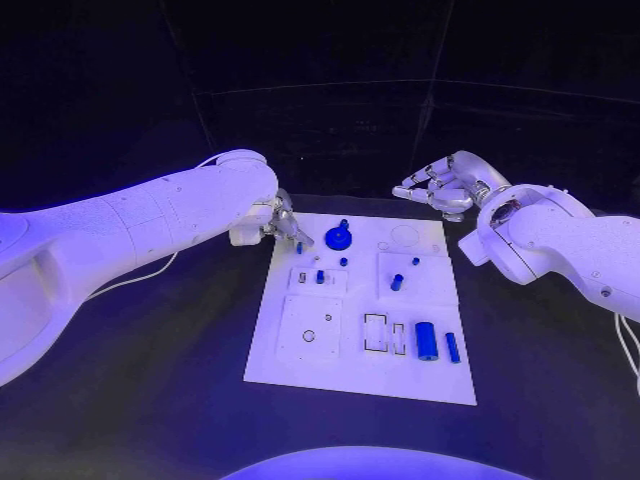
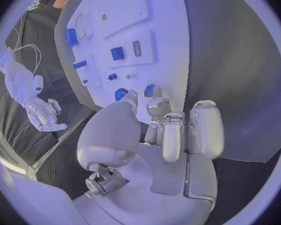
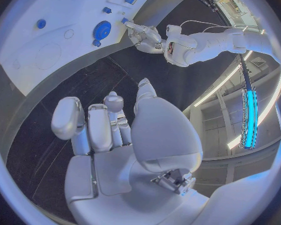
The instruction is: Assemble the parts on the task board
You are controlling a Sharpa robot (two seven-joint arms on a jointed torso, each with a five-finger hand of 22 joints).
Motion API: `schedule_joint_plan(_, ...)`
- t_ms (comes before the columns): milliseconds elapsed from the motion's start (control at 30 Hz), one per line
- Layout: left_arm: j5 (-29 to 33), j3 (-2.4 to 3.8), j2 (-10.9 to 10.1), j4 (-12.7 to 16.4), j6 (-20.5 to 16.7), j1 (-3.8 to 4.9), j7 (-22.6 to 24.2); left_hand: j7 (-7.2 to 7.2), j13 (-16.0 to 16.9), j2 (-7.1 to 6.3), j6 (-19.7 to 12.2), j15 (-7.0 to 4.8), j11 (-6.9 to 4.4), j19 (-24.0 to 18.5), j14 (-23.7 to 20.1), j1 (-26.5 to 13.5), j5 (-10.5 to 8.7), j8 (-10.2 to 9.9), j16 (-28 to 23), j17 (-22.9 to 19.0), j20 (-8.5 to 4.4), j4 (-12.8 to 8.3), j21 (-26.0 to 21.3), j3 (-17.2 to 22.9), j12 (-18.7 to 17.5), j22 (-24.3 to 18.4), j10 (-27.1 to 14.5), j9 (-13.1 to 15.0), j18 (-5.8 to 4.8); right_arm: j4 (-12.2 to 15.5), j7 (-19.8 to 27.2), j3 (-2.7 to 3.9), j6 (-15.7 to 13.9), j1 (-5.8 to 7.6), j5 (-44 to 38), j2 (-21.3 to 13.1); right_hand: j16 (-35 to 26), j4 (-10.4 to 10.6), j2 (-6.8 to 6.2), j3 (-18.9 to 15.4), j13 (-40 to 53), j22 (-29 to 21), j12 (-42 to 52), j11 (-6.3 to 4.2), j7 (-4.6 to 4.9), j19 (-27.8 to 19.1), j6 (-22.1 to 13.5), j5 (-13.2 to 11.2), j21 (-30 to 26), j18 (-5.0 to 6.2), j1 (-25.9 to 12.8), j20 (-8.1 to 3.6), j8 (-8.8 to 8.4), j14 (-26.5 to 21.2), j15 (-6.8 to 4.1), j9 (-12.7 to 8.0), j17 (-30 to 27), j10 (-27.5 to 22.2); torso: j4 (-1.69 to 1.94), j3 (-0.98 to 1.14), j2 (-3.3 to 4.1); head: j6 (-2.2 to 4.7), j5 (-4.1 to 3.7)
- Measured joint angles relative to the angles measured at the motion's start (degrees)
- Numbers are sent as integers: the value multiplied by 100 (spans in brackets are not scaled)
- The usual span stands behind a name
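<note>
So my left hand (image 1: 273, 222) is parked at the far left corner of the task board (image 1: 306, 360), fingertips just beside the round blue knob (image 1: 339, 238). From the wrist camera it looks like a small blue part (image 2: 150, 90) sits right at my fingertips, but I honestly can't tell if I'm pinching it or only touching it. My right hand (image 1: 438, 188) hangs off the far right corner over the tabletop (image 1: 147, 400), fingers loosely curled, holding nothing. The other parts lie further along the board: the blue cylinder (image 1: 425, 341), the thin blue peg (image 1: 451, 347). These look like hard, light plastic bits, probably slick, so I'd pinch them across the sides, near the middle, and go gently.
</note>
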Motion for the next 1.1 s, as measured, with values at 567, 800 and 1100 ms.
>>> schedule_joint_plan(567,-59,-25,63,-199,-4,-13,128,21,1,76,21,0,0,-19,0,129,0,0,0,0,19,-47,0,-47,0,21,0,-32,0,-6,2,0,4,0,1,10,0,0,0,0,-5,0,0,0,0,0,0,28,1,0,0,0,0,0,0,-1,0,0,7,0,-4,-20,-7)
schedule_joint_plan(800,-75,-26,88,-200,-12,-14,184,21,1,78,21,0,0,-19,0,180,0,0,0,0,19,-47,0,-47,0,30,0,-37,0,-9,3,0,5,0,1,23,0,0,0,0,-5,1,0,0,0,0,0,28,1,0,0,0,0,0,0,-1,0,0,7,3,-4,-20,-4)
schedule_joint_plan(1100,-89,-26,96,-230,-22,-14,235,21,1,106,21,0,0,-19,0,247,0,0,0,0,19,-74,0,-74,0,46,0,-54,0,-14,3,0,8,0,1,28,0,0,0,0,-4,1,0,0,0,0,0,28,1,0,0,0,0,0,0,-1,1,0,10,2,-5,-26,1)
